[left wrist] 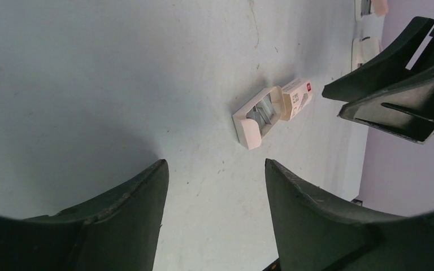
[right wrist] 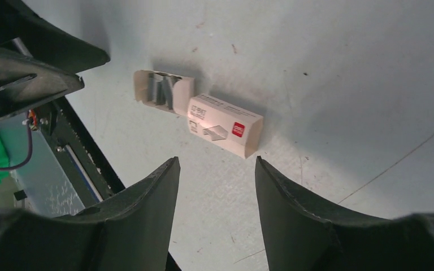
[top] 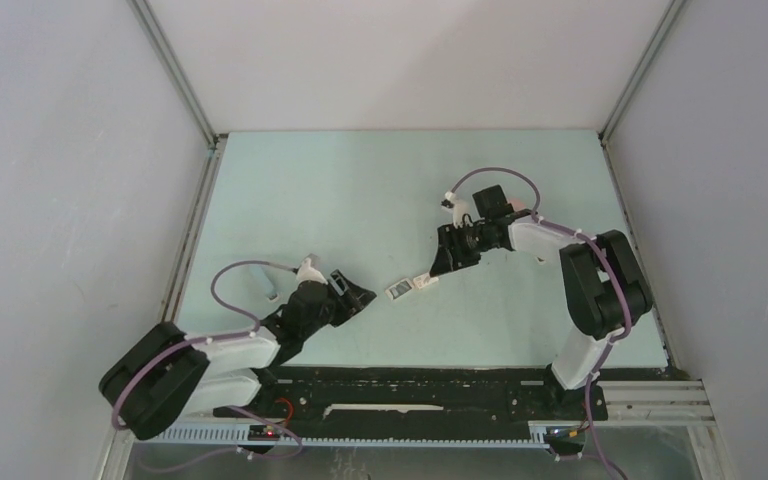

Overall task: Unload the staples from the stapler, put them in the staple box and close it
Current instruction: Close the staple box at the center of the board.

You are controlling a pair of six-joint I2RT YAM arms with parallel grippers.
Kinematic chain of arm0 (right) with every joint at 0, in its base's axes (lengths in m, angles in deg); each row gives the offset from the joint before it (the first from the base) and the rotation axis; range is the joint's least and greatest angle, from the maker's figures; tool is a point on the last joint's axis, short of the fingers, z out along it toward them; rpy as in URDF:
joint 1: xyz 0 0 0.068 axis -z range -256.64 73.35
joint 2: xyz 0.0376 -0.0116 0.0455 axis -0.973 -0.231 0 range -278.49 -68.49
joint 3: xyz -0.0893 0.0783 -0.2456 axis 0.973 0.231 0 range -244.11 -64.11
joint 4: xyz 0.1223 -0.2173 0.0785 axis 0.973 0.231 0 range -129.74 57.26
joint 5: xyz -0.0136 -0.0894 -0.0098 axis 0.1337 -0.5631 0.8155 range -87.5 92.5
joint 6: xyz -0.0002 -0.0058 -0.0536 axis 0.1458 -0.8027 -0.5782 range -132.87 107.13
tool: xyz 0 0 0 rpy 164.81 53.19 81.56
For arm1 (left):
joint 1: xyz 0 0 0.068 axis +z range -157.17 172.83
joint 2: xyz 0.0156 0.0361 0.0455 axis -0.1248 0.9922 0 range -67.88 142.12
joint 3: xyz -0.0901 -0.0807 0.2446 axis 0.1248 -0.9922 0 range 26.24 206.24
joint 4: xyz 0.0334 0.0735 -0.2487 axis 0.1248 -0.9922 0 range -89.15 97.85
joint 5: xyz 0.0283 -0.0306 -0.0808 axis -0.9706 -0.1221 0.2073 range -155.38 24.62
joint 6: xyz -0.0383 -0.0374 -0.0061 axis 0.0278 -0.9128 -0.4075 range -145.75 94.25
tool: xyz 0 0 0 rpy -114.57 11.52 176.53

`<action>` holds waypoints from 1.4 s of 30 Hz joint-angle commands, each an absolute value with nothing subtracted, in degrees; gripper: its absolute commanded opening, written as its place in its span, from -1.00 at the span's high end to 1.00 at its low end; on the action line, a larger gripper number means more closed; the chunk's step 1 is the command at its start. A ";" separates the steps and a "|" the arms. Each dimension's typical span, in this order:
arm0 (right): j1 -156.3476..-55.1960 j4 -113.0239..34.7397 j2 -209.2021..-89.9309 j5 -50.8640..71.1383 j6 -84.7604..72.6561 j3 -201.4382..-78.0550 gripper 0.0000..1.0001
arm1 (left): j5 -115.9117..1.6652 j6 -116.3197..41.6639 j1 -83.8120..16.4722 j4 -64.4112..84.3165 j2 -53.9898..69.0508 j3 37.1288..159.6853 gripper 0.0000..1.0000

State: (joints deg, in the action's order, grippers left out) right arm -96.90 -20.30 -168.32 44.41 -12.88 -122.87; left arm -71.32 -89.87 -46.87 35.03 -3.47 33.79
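While left tool (top: pixel 355 292) and right tool (right wrist: pixel 216 161) gape empty, the white box (top: pixel 410 287) at three o'clock of the left bears a red mark (right wrist: pixel 238 129) and illegibly small print (right wrist: pixel 206 109).

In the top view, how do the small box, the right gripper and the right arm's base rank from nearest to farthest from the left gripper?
Measured from the left gripper:
1. Small box, just to its right.
2. Right gripper, beyond the box and further back.
3. Right arm's base, far right, at the bottom of the view.
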 commanded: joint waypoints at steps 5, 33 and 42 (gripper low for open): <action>-97.01 -21.71 -169.12 38.89 -8.54 -122.90 -0.18 | -65.04 -91.83 -46.21 37.89 7.99 42.82 -0.08; -98.84 -24.65 -174.27 38.97 -5.69 -122.91 0.03 | -54.80 -89.93 -44.22 39.41 22.56 50.21 0.39; -99.32 -25.78 -174.97 38.38 -4.03 -122.89 0.20 | -54.93 -87.97 -44.08 36.19 22.87 51.33 0.45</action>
